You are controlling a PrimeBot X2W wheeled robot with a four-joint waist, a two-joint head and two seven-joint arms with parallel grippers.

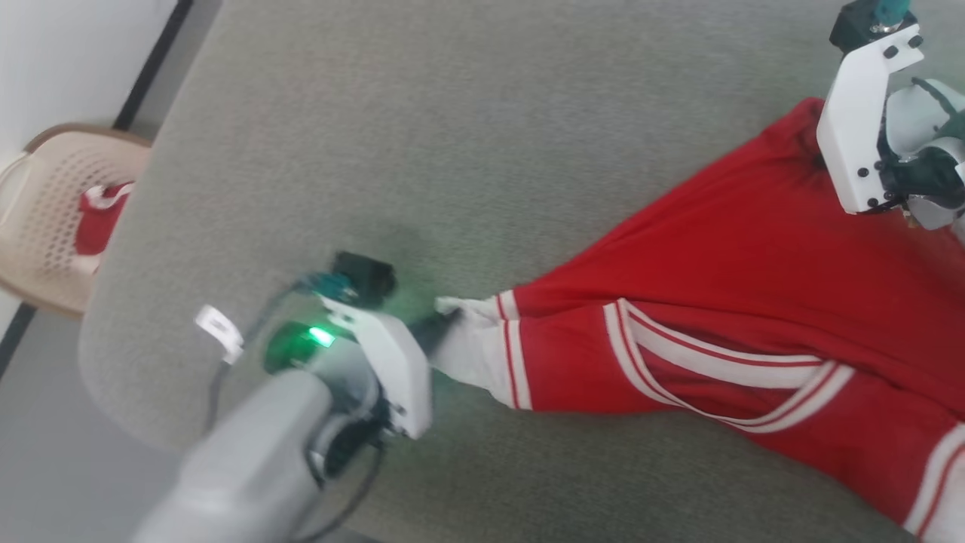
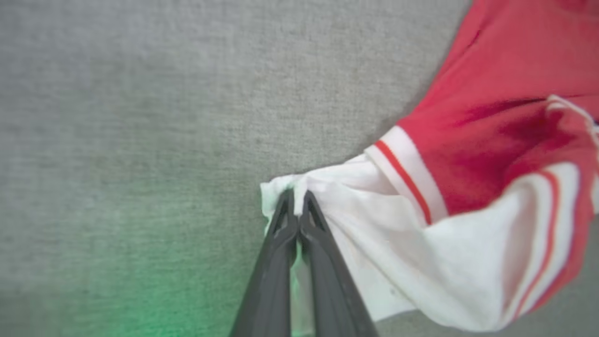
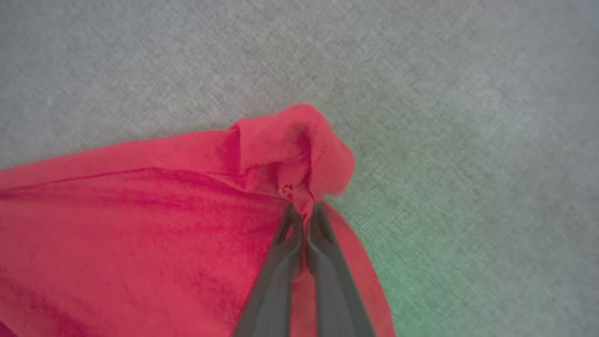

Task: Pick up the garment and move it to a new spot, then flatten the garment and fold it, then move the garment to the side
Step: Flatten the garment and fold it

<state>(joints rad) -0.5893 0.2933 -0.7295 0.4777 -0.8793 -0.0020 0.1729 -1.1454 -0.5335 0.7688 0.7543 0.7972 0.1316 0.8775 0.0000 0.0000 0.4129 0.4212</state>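
**Garment stretched on table, both tools clenched on it**

Left tool [image 2: 295,199]: the fingers are pressed together and clamped on the outer edge of the white sleeve [image 2: 374,243]. The sleeve cloth draws to a point at the grip. In the head view this tool sits low and left of centre, pointing to the right at the garment [image 1: 716,264].

Right tool [image 3: 304,213]: the fingers are closed on a bunched red corner of the garment. The cloth rolls over into a small lump just past the fingertips. In the head view its white bracket stands at the upper right, over the far red corner.

Garment: it lies on the grey table [image 1: 452,113], in the right half of the head view, and is drawn out between the two grips. It runs off the right and lower right edges of that view. Red-and-white striped bands cross its near part, and one band joins the sleeve to the red body. I cannot tell whether the gripped points are lifted clear of the table.

Surroundings: a green lamp [image 1: 320,335] glows on the left wrist and tints the table beside it. A beige perforated basket [image 1: 45,226] stands by the table's left edge, with a red-and-white cloth [image 1: 102,219] inside.
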